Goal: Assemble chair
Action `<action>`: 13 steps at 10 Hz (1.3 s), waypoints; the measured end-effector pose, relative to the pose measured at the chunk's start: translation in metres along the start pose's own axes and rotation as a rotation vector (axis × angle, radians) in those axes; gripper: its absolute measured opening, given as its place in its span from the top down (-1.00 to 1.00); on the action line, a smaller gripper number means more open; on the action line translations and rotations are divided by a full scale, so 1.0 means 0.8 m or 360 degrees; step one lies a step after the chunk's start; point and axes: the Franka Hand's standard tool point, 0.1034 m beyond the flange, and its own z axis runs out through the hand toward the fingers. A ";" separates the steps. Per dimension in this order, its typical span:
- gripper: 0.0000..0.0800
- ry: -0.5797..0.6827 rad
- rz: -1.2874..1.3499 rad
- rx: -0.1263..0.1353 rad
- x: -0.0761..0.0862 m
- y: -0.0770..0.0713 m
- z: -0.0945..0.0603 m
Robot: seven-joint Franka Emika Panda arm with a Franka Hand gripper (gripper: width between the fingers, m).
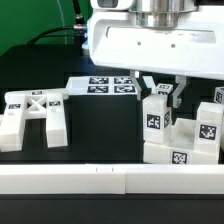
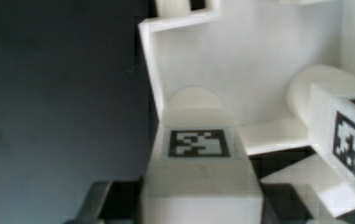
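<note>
My gripper (image 1: pixel 163 94) is shut on a thick white chair leg (image 1: pixel 155 114) that bears a square tag, and holds it upright at the square seat block (image 1: pixel 176 154) on the exterior view's right. In the wrist view the leg (image 2: pixel 197 150) runs between my fingers (image 2: pixel 113 203), with the seat block (image 2: pixel 218 50) beyond it. A second tagged leg (image 1: pixel 207 124) stands upright on the seat block's other side and also shows in the wrist view (image 2: pixel 343 112). The X-braced frame (image 1: pixel 34 110) lies on the exterior view's left, apart from me.
The marker board (image 1: pixel 104 86) lies flat at the back middle of the dark table. A long white rail (image 1: pixel 100 181) runs across the front edge. The big white robot body (image 1: pixel 150 35) hangs over the seat block.
</note>
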 end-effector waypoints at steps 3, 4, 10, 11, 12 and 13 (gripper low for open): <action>0.27 -0.0024 0.0477 0.0018 -0.002 -0.003 0.000; 0.27 -0.0030 0.0582 0.0015 -0.006 -0.007 0.000; -0.44 -0.0031 0.0461 0.0015 -0.009 -0.009 0.001; -0.59 -0.0029 0.0298 0.0015 -0.010 -0.010 0.001; -0.61 -0.0025 0.0133 0.0012 -0.011 -0.011 0.001; -0.61 -0.0023 -0.0006 0.0010 -0.012 -0.012 0.001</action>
